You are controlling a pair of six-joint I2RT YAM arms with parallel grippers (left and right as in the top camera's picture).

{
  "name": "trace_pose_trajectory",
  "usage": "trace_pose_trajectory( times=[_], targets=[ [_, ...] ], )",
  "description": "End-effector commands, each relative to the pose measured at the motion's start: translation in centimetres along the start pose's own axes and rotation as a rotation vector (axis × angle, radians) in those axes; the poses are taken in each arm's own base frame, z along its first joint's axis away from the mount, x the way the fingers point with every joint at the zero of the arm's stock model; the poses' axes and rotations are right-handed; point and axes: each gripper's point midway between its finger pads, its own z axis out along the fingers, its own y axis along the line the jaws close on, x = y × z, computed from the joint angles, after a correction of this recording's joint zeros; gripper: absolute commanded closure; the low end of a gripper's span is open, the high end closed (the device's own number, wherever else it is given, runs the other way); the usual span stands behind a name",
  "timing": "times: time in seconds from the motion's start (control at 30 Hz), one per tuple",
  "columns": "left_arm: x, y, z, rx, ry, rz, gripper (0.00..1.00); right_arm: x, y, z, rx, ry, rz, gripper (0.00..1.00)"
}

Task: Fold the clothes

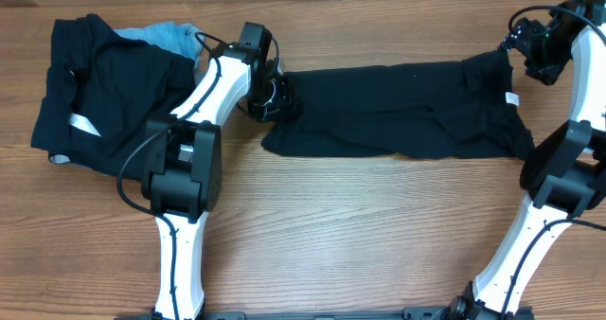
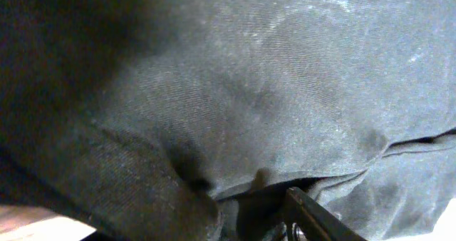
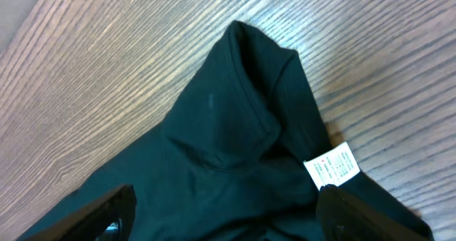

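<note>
the black t-shirt (image 1: 398,112) is laid across the upper middle of the frame. its left end is touched by the left gripper (image 1: 275,97); open or closed cannot be told. the right gripper (image 3: 224,198) is held open near the white tag (image 3: 333,167), its print too tiny to be read.

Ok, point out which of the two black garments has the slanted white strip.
The black garment heaped at the left end, beside light-blue cloth; the T-shirt spread across the middle has only a small tag.

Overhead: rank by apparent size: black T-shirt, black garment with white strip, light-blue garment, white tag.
1. black T-shirt and black garment with white strip: too close to rank
2. light-blue garment, visible part
3. white tag
</note>
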Motion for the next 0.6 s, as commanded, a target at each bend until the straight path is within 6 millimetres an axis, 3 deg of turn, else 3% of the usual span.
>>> trace_pose_trajectory(
  times=[0.0, 0.1, 0.13, 0.17, 0.3, 0.4, 0.43, 0.57],
  targets=[
    [2.2, 2.4, 5.0, -0.031, 0.107, -0.002, 0.53, -0.4, 0.3, -1.2, -0.011, -0.021, -0.01, 0.15],
    [2.4, 2.5, 6.1, -0.007, 0.125, -0.007, 0.73, -0.1, 0.3, -1.2, -0.007, -0.009, -0.007, 0.15],
    [2.3, 2.4, 6.2, 0.002, 0.123, -0.004, 0.91, 0.0, 0.2, -1.2, -0.006, -0.005, -0.006, 0.15],
    [2.0, 2.3, 6.3, 0.006, 0.114, 0.0, 0.96, 0.0, 0.2, -1.2, -0.006, -0.003, -0.006, 0.15],
    [0.6, 2.0, 4.9, 0.004, 0.078, 0.0, 0.96, 0.1, 0.2, -1.2, -0.004, 0.0, -0.005, 0.15],
    [-1.4, 3.7, 1.4, -0.191, 0.001, 0.001, 0.96, 0.1, 0.2, -1.2, -0.004, 0.0, -0.005, 0.15],
    [-2.7, 4.4, -1.5, -0.314, -0.055, 0.009, 0.96, 0.1, 0.2, -1.2, -0.004, -0.001, -0.004, 0.15],
    [-5.5, 3.4, -8.2, -0.5, -0.207, 0.047, 0.96, 0.0, 0.0, -1.3, -0.003, -0.003, 0.001, 0.15]
  ],
)
